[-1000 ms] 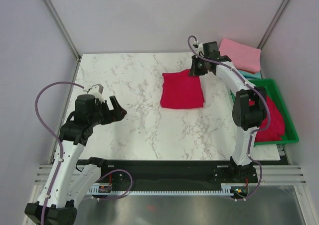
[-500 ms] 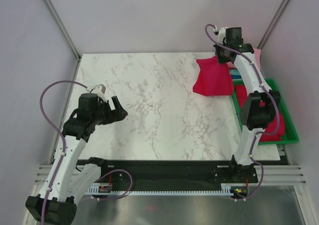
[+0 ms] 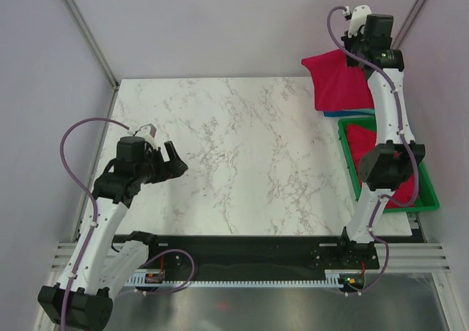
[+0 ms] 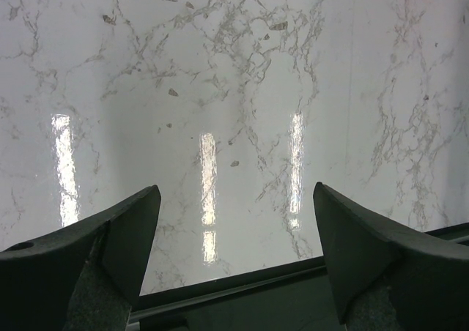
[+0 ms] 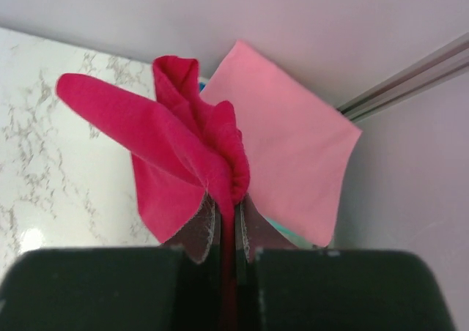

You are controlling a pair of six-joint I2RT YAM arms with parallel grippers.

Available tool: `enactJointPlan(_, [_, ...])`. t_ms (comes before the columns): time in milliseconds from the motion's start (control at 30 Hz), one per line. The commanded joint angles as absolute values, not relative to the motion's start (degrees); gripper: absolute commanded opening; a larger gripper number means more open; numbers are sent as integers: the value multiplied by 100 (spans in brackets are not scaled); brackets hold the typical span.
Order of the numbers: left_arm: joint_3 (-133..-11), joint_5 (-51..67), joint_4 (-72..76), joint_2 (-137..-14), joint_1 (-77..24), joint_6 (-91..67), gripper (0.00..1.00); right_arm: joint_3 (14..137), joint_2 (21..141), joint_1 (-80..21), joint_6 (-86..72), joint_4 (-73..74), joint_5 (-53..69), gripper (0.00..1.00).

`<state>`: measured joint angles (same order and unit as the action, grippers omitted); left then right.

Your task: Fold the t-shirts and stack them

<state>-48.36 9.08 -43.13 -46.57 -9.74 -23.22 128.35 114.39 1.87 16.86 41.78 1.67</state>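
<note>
Pinching a folded red t-shirt [image 3: 338, 82] up at the far right corner: the right gripper [image 5: 226, 221] has its jaws pressed together on a bunched edge, and the cloth hangs below them. A pink t-shirt [image 5: 286, 126] lies flat underneath, with the edge of a blue t-shirt [image 3: 344, 113] showing below that. More red cloth [image 3: 363, 144] sits in the green tray [image 3: 429, 192], right side. The left gripper [image 3: 170, 162] hovers over the marble table [image 3: 242, 140] at left, jaws spread wide and gripping nothing.
</note>
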Motion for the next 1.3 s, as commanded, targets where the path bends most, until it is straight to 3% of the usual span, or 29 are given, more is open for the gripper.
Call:
enactJointPlan(0, [-4843,879,-4131,-4676,-984,-2373,92,13236,11470,369,1881,3640,202,0])
enactJointPlan(600, [-4834,826,-4105,-4755,-984,-2373,90,13632,11830,861,1705,3059,853,0])
enactJointPlan(1267, [-4825,782,-4096,-4764,-984,-2382,89,14062,13297,1283,1020,1802,35,0])
